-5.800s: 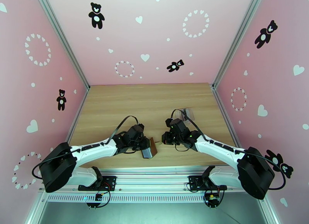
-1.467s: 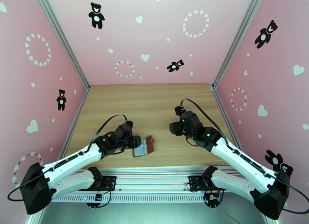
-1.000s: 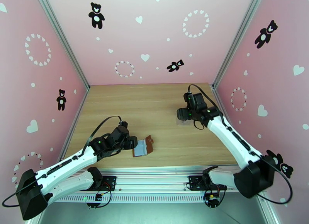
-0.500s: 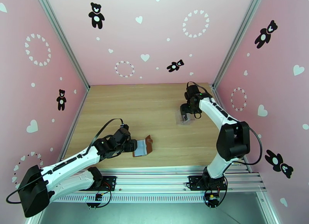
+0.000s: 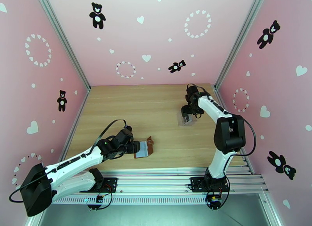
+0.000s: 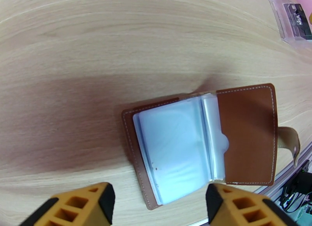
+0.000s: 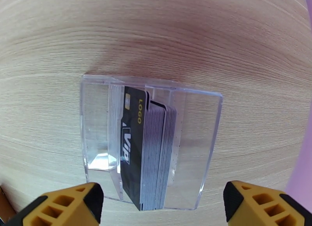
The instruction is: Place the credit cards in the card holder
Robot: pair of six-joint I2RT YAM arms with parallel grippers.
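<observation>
Credit cards (image 7: pixel 150 145): a stack on edge inside the clear box (image 7: pixel 195 117), far right of the table (image 5: pixel 132 105).
Card holder (image 6: pixel 202 145): lies open near the front edge, well apart from the box.
Right gripper (image 7: pixel 162 207): above the box, jaws spread wide, holding nothing.
Left gripper (image 6: pixel 160 209): just beside the card holder, jaws apart, empty.
Step in hand: probably picking one card. Narrow the jaws over the stack's upper edge, pinch the front card alone, and lift straight so the light box does not tip.
Materials: cards thin, glossy black, pale print; box slick and transparent; card holder stitched brown leather with cloudy plastic pockets; table smooth woodgrain.
</observation>
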